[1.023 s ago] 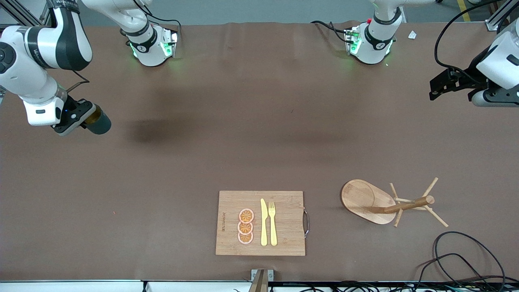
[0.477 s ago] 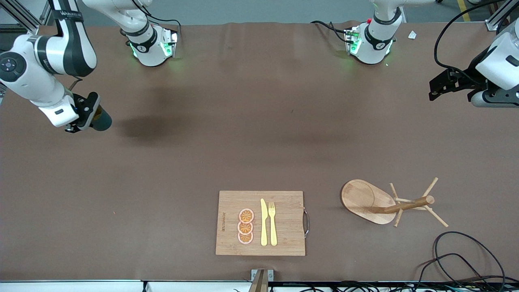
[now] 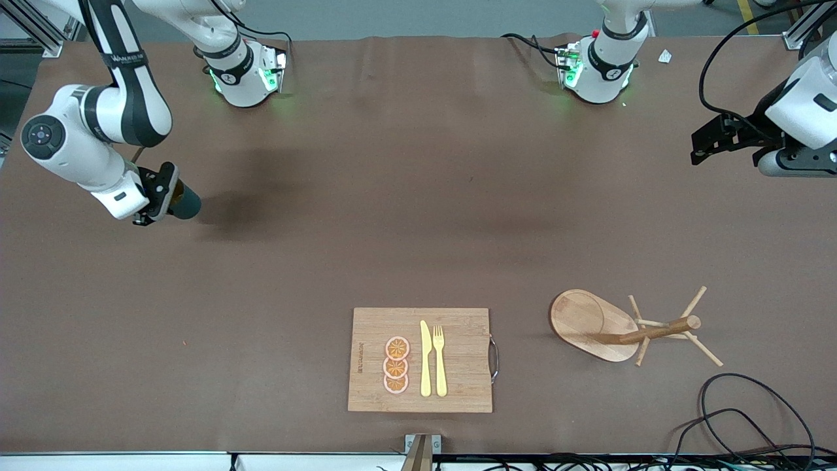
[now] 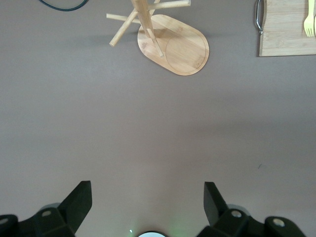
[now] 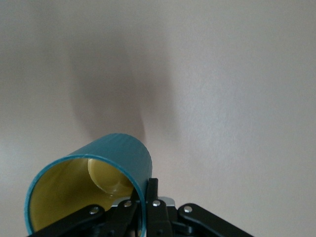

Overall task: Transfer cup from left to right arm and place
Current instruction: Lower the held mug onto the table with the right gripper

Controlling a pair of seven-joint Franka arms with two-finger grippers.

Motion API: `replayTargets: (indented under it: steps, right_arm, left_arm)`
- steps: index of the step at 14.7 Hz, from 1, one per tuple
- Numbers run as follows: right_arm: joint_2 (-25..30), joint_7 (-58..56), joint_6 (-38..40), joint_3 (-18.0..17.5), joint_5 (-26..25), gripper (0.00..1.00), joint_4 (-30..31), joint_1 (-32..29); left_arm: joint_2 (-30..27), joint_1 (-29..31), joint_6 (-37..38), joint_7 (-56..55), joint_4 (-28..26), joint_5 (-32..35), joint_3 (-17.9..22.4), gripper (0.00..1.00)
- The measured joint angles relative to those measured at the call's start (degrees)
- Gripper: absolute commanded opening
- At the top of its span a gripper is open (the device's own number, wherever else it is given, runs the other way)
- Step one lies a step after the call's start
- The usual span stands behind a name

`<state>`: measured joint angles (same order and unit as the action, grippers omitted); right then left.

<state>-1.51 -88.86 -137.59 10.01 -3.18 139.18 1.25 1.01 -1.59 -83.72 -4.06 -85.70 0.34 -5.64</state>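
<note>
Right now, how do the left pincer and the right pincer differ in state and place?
The left pincer is open and empty, while the right pincer is shut on the teal cup, gripping its rim. The left pincer waits over bare table at the left arm's end; the right pincer hangs over the table at the right arm's end, with the cup upright. Both are black two-finger pincers, raised off the table.

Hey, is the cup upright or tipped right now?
Upright. The cup hangs upright in the shut right gripper, above the table; the right wrist view looks into its empty tan inside.
</note>
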Motion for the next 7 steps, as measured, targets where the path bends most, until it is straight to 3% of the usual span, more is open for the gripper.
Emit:
replayTargets:
  steps: [7]
  right_arm:
    - [-3.57,-4.67,-3.64,-0.67,0.65,0.00,-1.68,0.38]
  left_arm:
    - [0.49,-0.03,-0.44,0.01,0.01,0.00,0.00,1.00]
